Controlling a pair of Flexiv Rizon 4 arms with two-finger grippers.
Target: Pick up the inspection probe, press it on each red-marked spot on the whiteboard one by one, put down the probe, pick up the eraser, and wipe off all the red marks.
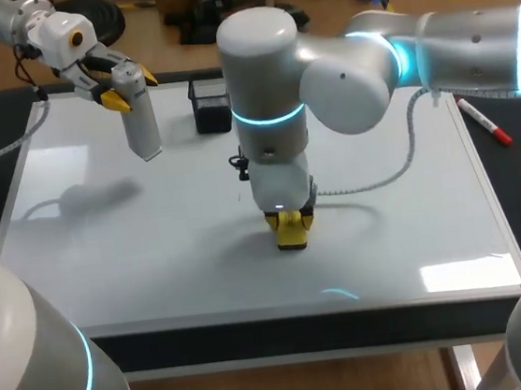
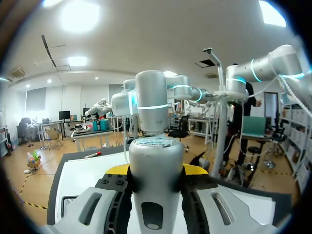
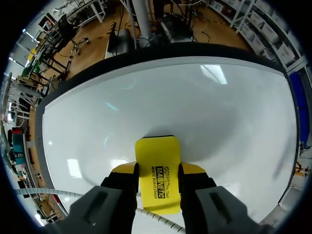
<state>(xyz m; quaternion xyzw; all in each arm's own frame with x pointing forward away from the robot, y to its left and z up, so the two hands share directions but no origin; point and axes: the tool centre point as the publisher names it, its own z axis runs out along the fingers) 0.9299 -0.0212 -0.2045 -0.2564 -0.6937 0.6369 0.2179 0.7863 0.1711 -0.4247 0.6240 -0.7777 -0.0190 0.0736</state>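
My left gripper (image 1: pixel 112 91) hangs over the back left of the whiteboard (image 1: pixel 154 254), shut on the inspection probe (image 1: pixel 141 119), a silver-grey cylinder pointing down and clear of the board. In the left wrist view the probe (image 2: pixel 155 165) fills the space between the fingers (image 2: pixel 118 170). My right gripper (image 1: pixel 289 222) points straight down at the board's middle, shut on the yellow eraser (image 1: pixel 291 237), which rests on the surface. The right wrist view shows the eraser (image 3: pixel 156 156) held between both fingers (image 3: pixel 122 176), flat on the whiteboard (image 3: pixel 204 107). No red marks show on the board.
A black mesh holder (image 1: pixel 210 105) stands at the back edge of the board, just right of the probe. A red marker (image 1: pixel 485 122) lies off the board's right edge. My right arm's cable (image 1: pixel 381 177) trails across the board's right half.
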